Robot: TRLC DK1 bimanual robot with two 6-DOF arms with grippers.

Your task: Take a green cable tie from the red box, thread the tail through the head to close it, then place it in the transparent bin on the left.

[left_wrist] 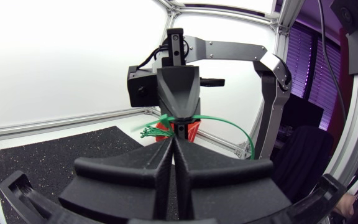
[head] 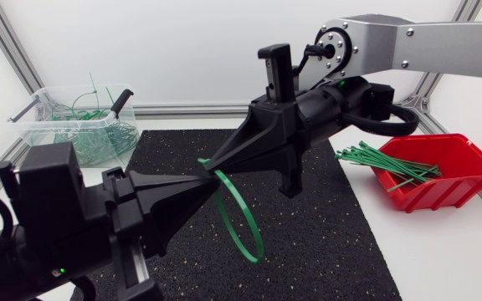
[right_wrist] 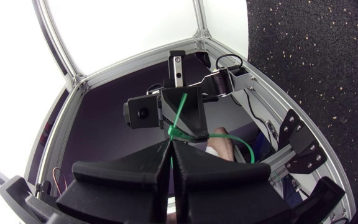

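The left gripper [head: 211,177] and the right gripper [head: 209,161] meet tip to tip above the black mat [head: 333,242] in the middle of the counter [head: 450,259]. The left arm comes in from the lower left and the right arm reaches down from the upper right. Each gripper has its two wedge fingers pressed together and pinches the green cable tie [head: 253,216] at its tips. The tie is already bent into a loop that hangs below the two tips, clear of the mat. In the right wrist view a short straight end sticks up past the pinch point.

The red box [head: 442,196] sits at the right edge of the mat, with loose green ties [head: 387,163] fanning out over its near rim. The transparent bin [head: 32,125] stands at the far left corner, holding a tangle of closed ties [head: 99,144].
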